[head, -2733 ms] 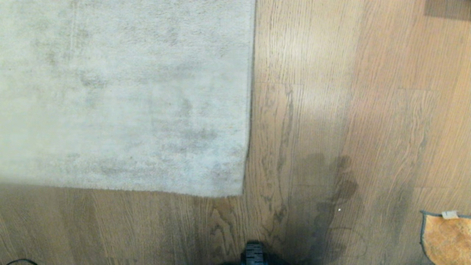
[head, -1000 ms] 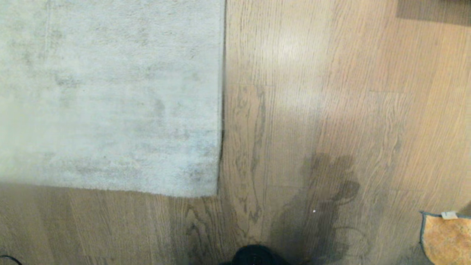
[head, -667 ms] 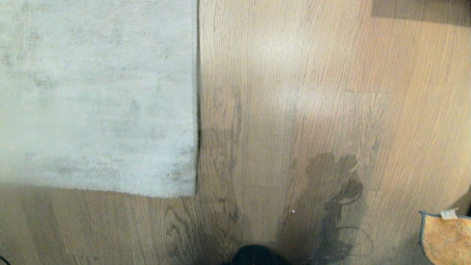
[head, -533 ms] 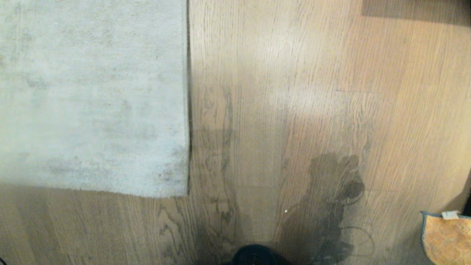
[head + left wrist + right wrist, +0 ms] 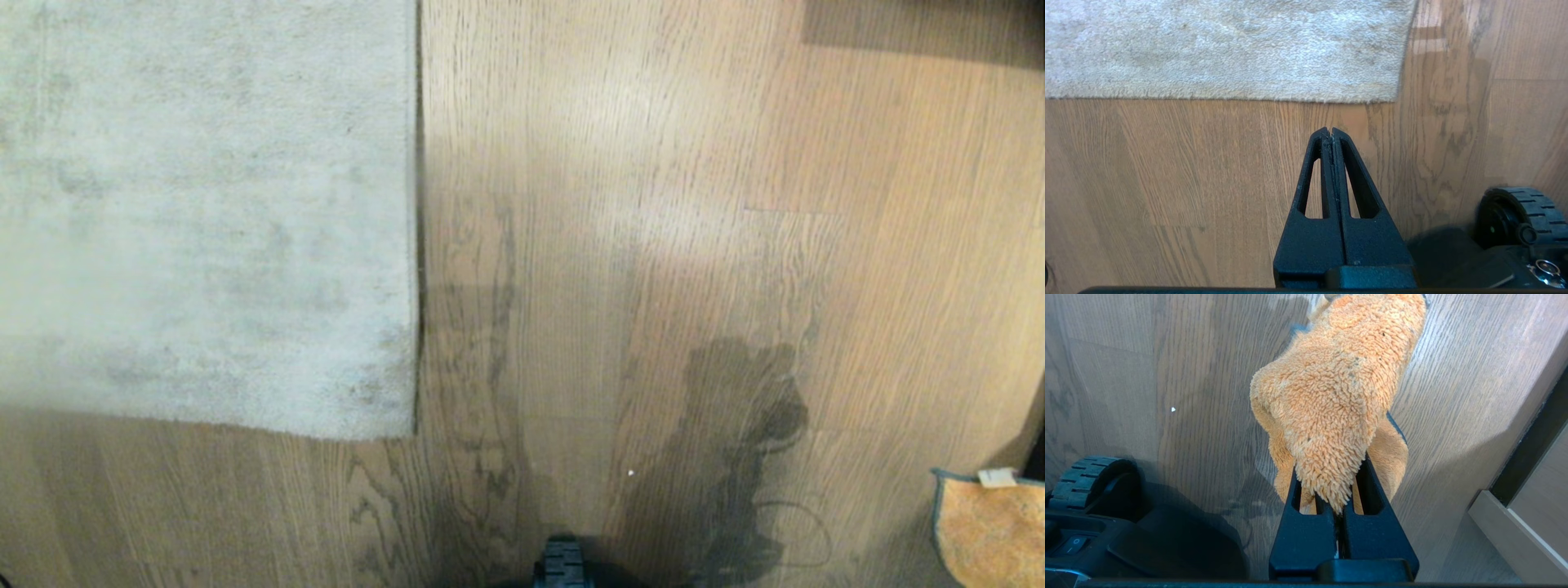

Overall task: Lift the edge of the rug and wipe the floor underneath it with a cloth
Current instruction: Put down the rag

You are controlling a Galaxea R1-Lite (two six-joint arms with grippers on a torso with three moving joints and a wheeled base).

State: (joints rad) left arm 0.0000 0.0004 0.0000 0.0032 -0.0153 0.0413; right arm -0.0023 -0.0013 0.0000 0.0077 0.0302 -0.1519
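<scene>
Cloth [image 5: 1331,396] is pinched in the right gripper [image 5: 1337,506]; the rug [image 5: 204,204] at ten o'clock lies flat, left gripper [image 5: 1332,132] pressed together, lifting and wiping remain.

Matte blk wedge hands [image 5: 1332,132], slotted fingers; blk ribbed wheel [image 5: 1515,216], base switch.

You will find no legible text, brand, number or sign in any view except the power marks on the base switch; the small white tag [image 5: 997,477] on the cloth [image 5: 988,531] shows no readable print
</scene>
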